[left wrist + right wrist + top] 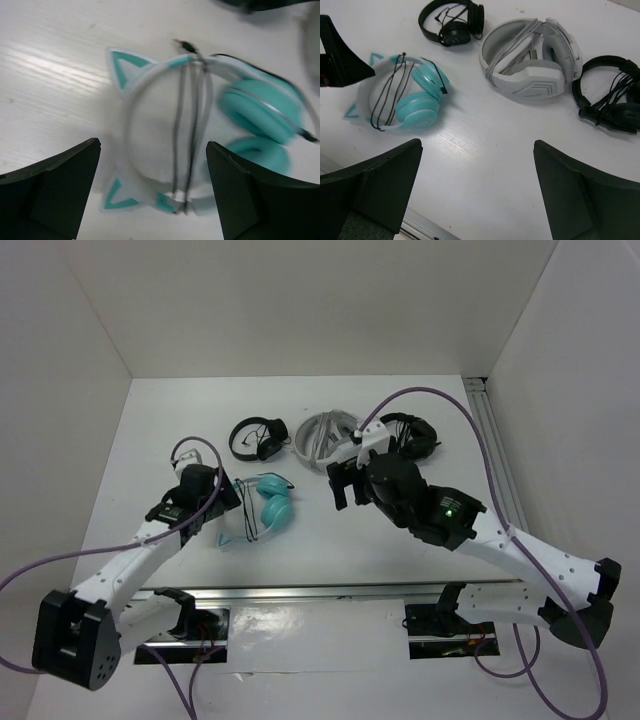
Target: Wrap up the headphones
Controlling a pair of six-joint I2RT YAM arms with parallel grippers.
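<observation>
Headphones near white-grey headset

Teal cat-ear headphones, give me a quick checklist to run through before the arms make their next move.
1. Cable wound across the headband of the teal cat-ear headphones: ok.
2. Plug tucked in: cannot tell.
3. Left tool open, holding nothing: ok.
4. Right tool open, holding nothing: ok.
5. White-grey headphones lie apart from the teal pair: ok.
</observation>
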